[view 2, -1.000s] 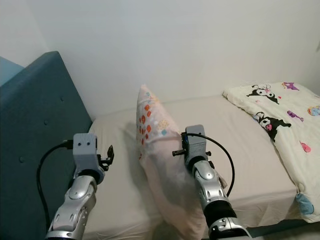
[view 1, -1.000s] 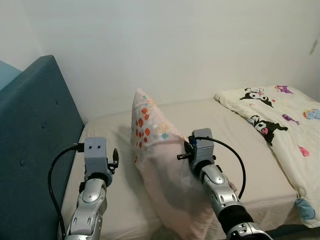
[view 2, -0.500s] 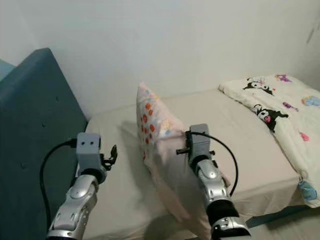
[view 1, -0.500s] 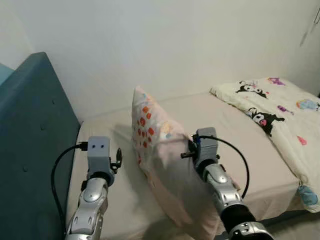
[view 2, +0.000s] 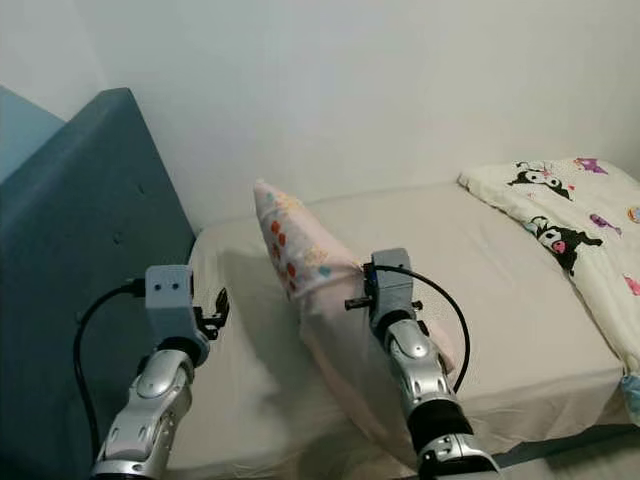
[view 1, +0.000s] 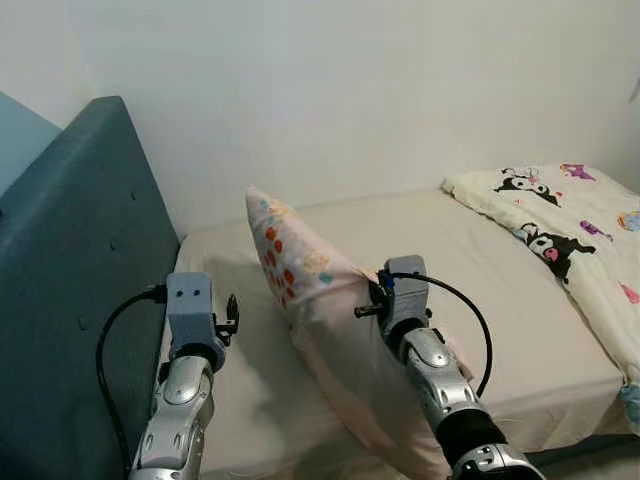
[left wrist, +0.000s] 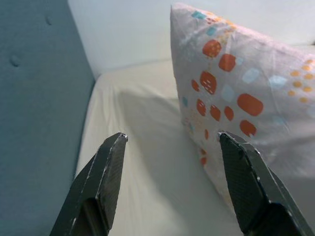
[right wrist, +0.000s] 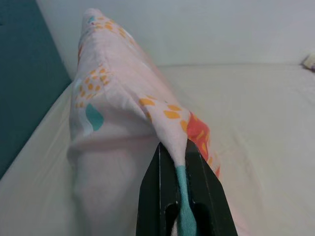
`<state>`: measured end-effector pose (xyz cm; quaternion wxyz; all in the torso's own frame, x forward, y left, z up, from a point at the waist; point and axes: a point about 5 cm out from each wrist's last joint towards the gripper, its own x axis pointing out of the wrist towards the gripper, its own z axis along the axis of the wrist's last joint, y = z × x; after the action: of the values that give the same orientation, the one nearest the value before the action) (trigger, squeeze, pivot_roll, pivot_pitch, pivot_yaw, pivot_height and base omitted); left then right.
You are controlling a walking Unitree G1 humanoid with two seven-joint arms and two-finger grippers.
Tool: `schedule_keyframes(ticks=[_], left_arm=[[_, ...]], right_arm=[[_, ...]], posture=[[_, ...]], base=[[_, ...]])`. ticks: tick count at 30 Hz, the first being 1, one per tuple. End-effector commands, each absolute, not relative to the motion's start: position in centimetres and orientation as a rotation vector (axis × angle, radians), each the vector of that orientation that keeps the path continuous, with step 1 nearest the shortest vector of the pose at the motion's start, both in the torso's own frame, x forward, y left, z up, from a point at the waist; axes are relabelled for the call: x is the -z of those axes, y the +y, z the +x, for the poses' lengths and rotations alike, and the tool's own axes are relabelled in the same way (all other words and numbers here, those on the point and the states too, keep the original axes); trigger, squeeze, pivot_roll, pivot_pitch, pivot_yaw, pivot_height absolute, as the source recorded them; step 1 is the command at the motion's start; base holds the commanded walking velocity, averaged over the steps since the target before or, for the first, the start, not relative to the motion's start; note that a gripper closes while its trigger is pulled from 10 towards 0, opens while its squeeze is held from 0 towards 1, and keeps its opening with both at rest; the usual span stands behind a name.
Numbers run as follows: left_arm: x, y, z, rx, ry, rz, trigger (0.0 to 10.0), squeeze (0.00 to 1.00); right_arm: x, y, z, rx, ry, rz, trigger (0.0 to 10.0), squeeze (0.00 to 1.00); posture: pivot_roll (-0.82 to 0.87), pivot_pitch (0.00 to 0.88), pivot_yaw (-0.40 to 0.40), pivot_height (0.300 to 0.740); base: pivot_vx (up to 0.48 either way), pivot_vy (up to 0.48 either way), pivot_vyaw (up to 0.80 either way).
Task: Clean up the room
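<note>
Against the frame half a second earlier, the whole scene had shifted: the headboard (view 1: 70, 290) stood taller at the left and the quilt (view 1: 570, 235) sat further toward the right edge, so the camera had turned. The pillow (view 1: 320, 310) leaned more toward the headboard, its top corner further left than before.

The pillow stood on edge at the centre of the frame, on the bed (view 1: 480, 280), well apart from the wall behind. Bare sheet lay open between pillow and headboard at lower left, and a wider stretch ran between pillow and quilt at right. The quilt reached the bed's right edge.

The right gripper (right wrist: 179, 162) was raised at lower centre, forearm angled up from the bottom edge, its fingers pressed together on a fold of the pillow's fabric. The left gripper (left wrist: 170, 172) was held up at lower left, just beside the headboard, its fingers (left wrist: 106, 172) spread wide with nothing between them, pointing at the sheet beside the pillow and not touching it.
</note>
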<state>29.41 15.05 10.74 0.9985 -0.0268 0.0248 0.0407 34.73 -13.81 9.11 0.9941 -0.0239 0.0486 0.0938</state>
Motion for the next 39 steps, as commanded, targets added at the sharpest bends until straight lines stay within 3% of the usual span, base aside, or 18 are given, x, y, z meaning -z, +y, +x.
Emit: schedule_keyframes(ticks=[1, 20, 31, 39], left_arm=[[-10.2, 15.2, 29.3, -0.084, 0.071, -0.044, 10.0, 0.00], [-9.1, 13.9, 29.0, -0.112, 0.090, -0.034, 10.0, 0.00], [-8.5, 13.6, 28.5, -0.094, 0.114, -0.027, 10.0, 0.00], [-9.7, 14.6, 30.2, -0.126, 0.072, 0.013, 10.0, 0.00]], right_arm=[[-10.0, -13.5, 35.1, -0.188, 0.051, -0.033, 10.0, 0.00], [-11.2, -14.1, 36.0, -0.264, 0.044, -0.128, 10.0, 0.00], [-12.5, -14.7, 37.1, -0.251, 0.019, -0.164, 10.0, 0.00], [-18.3, -14.6, 40.2, -0.198, -0.077, -0.092, 10.0, 0.00]], posture=[[-0.11, 0.000, 0.047, 0.720], [-0.14, 0.000, -0.104, 0.720], [-0.13, 0.000, -0.088, 0.720], [-0.13, 0.000, -0.028, 0.720]], base=[[0.000, 0.000, 0.00], [0.000, 0.000, 0.00], [0.000, 0.000, 0.00], [0.000, 0.000, 0.00]])
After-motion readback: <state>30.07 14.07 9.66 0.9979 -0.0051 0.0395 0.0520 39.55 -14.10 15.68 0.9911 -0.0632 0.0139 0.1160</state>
